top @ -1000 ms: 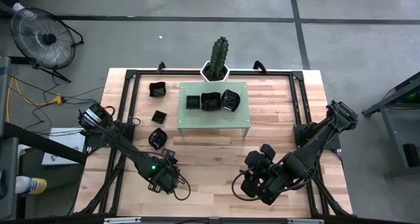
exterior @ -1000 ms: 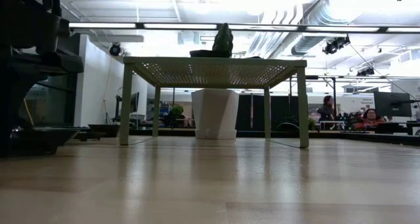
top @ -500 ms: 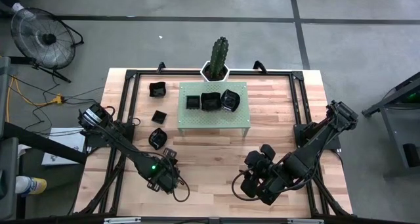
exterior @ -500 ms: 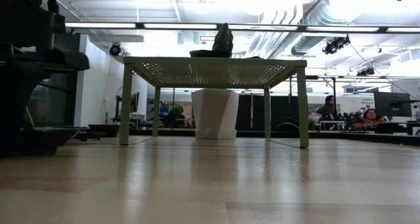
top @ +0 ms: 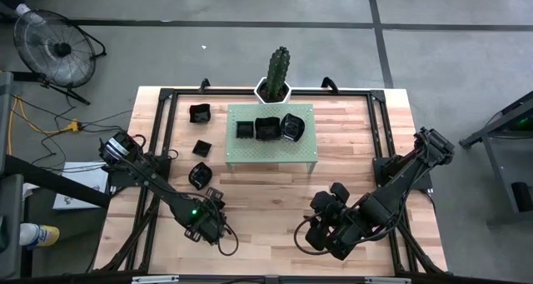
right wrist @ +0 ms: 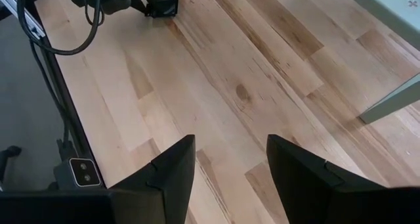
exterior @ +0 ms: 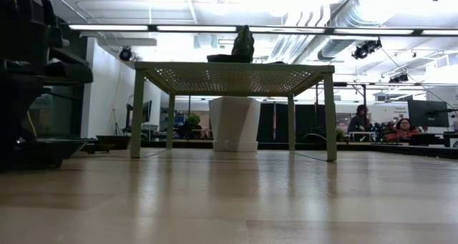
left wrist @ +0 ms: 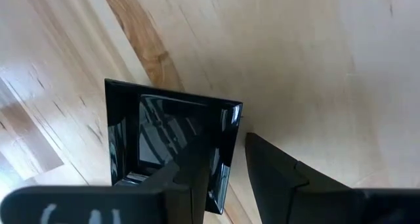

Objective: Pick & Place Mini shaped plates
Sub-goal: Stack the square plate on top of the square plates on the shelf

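Three plates (top: 268, 128) sit on the stand (top: 273, 152); three wait upper left; left gripper (left wrist: 226, 175) straddles a square plate's rim, not yet closed; right gripper (right wrist: 230, 161) gapes empty.

No text, label, brand, number or sign can be read in any view. Pale marks on the dark housing at the near edge of the left wrist view are cut off and cannot be made out.

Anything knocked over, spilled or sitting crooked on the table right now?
Nothing stands out. Three plates sit on the green stand, three more lie flat on the table, and the left gripper straddles a square plate's rim, not yet closed.
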Robot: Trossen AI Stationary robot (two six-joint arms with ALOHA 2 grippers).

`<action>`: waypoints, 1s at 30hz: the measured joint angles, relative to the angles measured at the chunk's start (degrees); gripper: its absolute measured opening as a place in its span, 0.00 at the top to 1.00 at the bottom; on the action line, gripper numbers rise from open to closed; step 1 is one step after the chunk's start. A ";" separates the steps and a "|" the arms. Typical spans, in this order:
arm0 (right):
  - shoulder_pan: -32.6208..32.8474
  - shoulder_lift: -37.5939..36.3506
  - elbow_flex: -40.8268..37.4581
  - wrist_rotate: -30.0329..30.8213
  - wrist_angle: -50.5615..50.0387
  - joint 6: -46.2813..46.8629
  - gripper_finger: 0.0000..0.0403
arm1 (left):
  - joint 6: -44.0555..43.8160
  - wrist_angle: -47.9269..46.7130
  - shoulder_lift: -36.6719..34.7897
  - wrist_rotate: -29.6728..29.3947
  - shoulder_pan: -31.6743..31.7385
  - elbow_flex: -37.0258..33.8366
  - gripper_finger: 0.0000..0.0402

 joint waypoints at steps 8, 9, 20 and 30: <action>0.00 0.00 0.00 0.00 0.00 -0.05 0.54 | -0.02 -0.02 0.00 0.02 0.00 -0.04 0.79; -0.01 0.00 0.00 0.01 0.00 -0.05 0.54 | -0.02 -0.02 0.00 0.04 0.00 -0.04 0.81; -0.02 0.00 0.00 0.00 0.02 -0.03 0.54 | -0.02 -0.46 -0.02 -0.25 0.00 -0.11 0.98; -0.02 0.00 0.00 0.00 0.02 -0.08 0.54 | 1.11 -4.79 0.02 1.38 0.02 3.25 1.00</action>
